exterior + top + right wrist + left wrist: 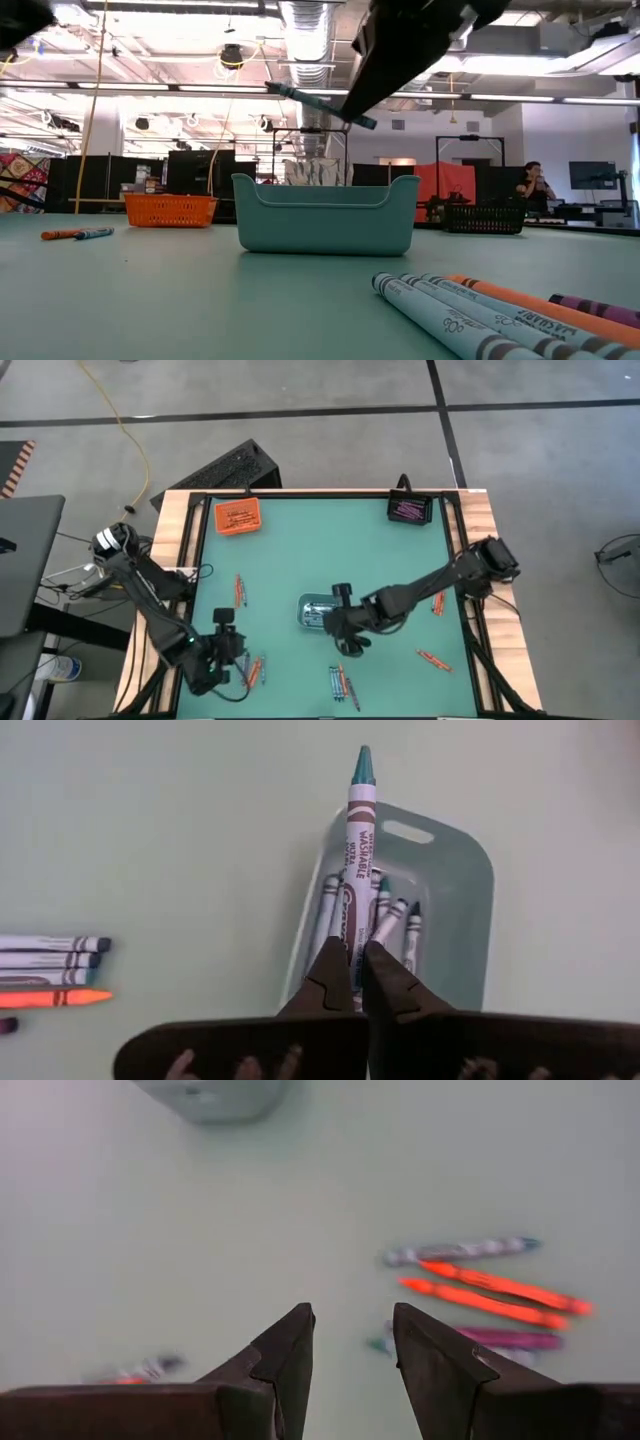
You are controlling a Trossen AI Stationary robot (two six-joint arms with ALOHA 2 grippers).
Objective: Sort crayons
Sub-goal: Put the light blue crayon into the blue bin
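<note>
My right gripper (pixel 350 965) is shut on a grey-blue crayon (pixel 356 840) above the clear-grey tray (pixel 318 610), which has several grey-blue crayons (pixel 392 920) in it. In the low view the held crayon (pixel 318 103) hangs high over that tray (pixel 325 215). My left gripper (pixel 352 1348) stands open over bare table at the near left (pixel 228 645), with nothing between its fingers. Loose crayons (pixel 490 1285) lie ahead of it. Other crayons lie near the front edge (pixel 343 682), at the left (pixel 240 590) and at the right (pixel 435 659). My right gripper pinches the grey-blue crayon between its two fingers near its blunt back end (pixel 351 932). The crayon lies across the fingers and sticks out beyond their tips, its pointed tip (pixel 362 765) away from the wrist. The fingers slant downward. The crayon is lifted clear above the tray.
An orange tray (pixel 238 516) stands at the far left corner and a black tray (pixel 409 509) with purple-pink crayons at the far right corner. Wooden rails (pixel 478 550) border the green tabletop. A person (pixel 533 185) stands far off in the room behind.
</note>
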